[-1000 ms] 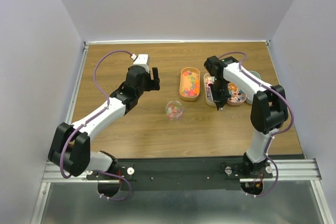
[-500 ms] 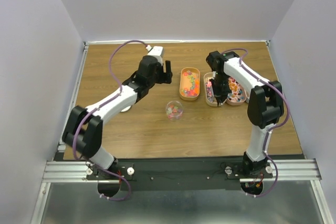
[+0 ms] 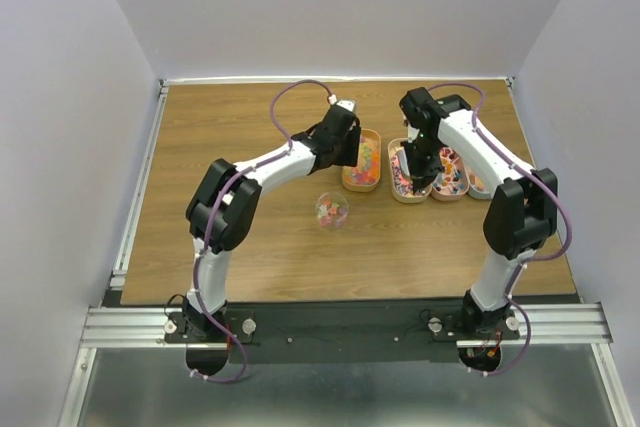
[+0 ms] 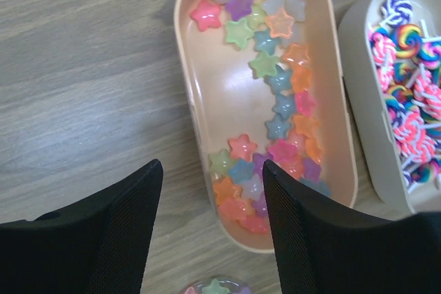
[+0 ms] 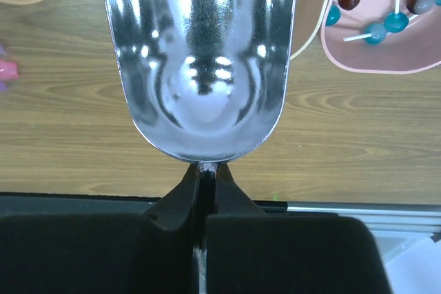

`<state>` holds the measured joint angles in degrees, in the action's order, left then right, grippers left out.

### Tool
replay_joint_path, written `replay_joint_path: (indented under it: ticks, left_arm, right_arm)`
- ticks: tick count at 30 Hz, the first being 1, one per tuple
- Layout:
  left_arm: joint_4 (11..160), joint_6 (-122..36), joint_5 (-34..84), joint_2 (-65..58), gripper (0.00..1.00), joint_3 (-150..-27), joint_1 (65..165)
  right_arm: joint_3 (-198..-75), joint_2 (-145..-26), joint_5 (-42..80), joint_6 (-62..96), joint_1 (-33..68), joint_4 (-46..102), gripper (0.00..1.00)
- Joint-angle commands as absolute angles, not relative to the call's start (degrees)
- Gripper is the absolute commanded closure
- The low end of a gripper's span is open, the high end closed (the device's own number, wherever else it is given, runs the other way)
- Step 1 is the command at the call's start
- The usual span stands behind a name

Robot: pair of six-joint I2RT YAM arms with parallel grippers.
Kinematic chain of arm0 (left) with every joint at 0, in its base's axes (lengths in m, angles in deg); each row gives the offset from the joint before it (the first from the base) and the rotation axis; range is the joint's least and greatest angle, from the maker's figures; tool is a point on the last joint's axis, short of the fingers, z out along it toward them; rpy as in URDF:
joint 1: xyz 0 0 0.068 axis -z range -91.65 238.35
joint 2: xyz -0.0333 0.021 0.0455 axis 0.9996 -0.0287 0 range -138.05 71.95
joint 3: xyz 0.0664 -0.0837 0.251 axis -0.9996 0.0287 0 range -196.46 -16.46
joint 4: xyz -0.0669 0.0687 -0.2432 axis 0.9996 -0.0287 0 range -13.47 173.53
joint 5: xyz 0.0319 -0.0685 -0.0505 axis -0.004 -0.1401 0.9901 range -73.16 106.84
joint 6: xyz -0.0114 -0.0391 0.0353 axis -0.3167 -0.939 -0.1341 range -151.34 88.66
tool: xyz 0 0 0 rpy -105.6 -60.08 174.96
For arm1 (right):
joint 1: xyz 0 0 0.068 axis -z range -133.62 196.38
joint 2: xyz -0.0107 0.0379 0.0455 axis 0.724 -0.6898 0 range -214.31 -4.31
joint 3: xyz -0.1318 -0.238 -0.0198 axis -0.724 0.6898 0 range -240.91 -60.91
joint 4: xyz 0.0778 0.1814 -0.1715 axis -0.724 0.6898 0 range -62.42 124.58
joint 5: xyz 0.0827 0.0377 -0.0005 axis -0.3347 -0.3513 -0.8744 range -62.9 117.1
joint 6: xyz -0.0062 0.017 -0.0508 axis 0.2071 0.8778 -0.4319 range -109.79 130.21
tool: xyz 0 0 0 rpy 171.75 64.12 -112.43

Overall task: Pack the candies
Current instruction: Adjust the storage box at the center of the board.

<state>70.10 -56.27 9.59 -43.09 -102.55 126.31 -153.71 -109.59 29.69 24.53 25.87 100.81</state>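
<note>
Two claws point(image 4: 210, 170) point(image 5: 207, 173), one scoop point(image 5: 200, 67) (metal)

Candies point(image 4: 279, 80) were pastel multicolour stars; tray point(image 4: 220, 101) peach; lollipops point(image 4: 406, 36) swirl-striped pink, blue, purple; scoop point(image 5: 200, 60) silver; table point(image 4: 83, 67) seemingly grey-brown woodgrain.

Bright even light, soft shadows, glare on the scoop point(image 5: 200, 67), sharp focus

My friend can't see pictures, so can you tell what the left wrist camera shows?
A peach oval tray holds colourful star-shaped candies on a wooden table. The left gripper holds its two black fingers open at the bottom, and a pale tray of swirly lollipops sits to the right.
</note>
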Motion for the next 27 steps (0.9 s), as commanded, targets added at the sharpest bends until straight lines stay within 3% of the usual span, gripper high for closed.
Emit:
replay_joint_path:
  ticks: [1,14,17,19,27]
  left_arm:
    - [65.1,-59.0,4.4,-45.6,0.36,-106.1,126.1]
    - [63.8,-60.6,5.7,-51.5,0.50,-110.5,126.4]
    - [63.7,-61.9,6.6,-51.9,0.62,-109.7,126.5]
    - [63.6,-62.8,6.8,-51.0,0.76,-109.0,126.5]
    - [63.5,-69.8,6.1,-45.5,0.93,-101.7,128.1]
  right_arm:
    - [-150.9,-106.4,27.4,23.3,26.3,98.4,0.99]
    - [-147.2,-103.4,25.9,23.0,26.2,96.3,0.99]
    - [-147.0,-103.2,26.0,23.0,26.3,96.2,0.99]
    - [-146.8,-103.0,26.7,23.0,26.2,96.3,0.99]
    - [-145.9,-102.8,25.7,22.9,26.3,96.7,0.99]
